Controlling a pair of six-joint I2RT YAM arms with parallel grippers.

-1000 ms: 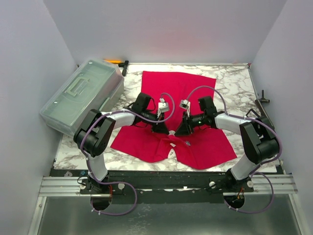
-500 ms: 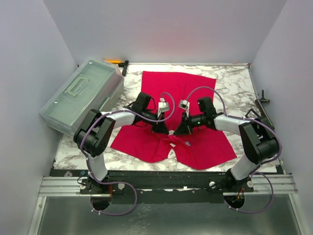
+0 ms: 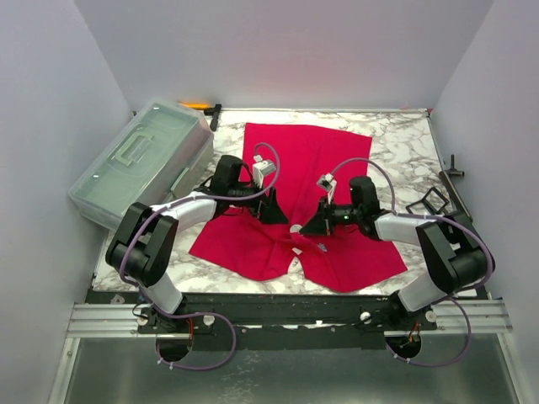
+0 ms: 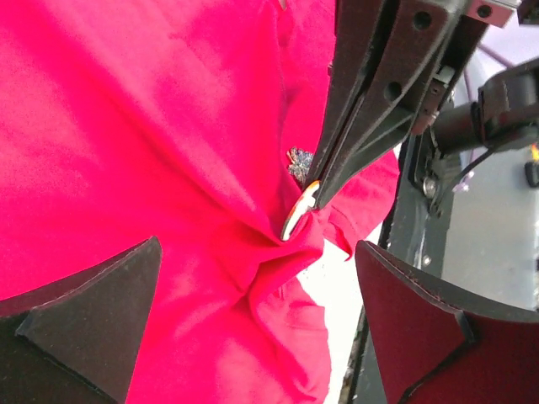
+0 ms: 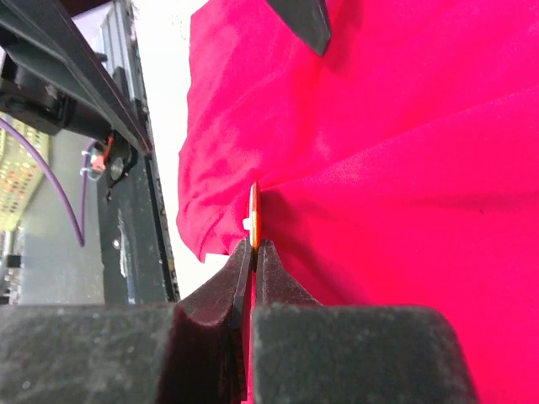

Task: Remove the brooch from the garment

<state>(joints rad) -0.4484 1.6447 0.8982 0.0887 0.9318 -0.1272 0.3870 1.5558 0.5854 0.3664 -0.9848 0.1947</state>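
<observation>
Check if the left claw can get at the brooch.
Probably not cleanly: the right claw is shut on the brooch, covering one edge; only its other rim shows toward the open left claw.

In the top view the white marbled table (image 3: 404,143) lies bare along the right of the frame and in a strip at the upper edge. A translucent grey lidded plastic box (image 3: 143,164) fills the upper left, and a small black clamp (image 3: 450,164) stands at the right rim. Mid-frame, over the bright red T-shirt (image 3: 303,160), the spread-fingered left gripper (image 3: 274,212) and the right gripper (image 3: 303,227), pinched on a thin shiny-rimmed disc (image 4: 296,215) at a raised fold, leave only a narrow gap between them, and both arms bar the lower corners.
</observation>
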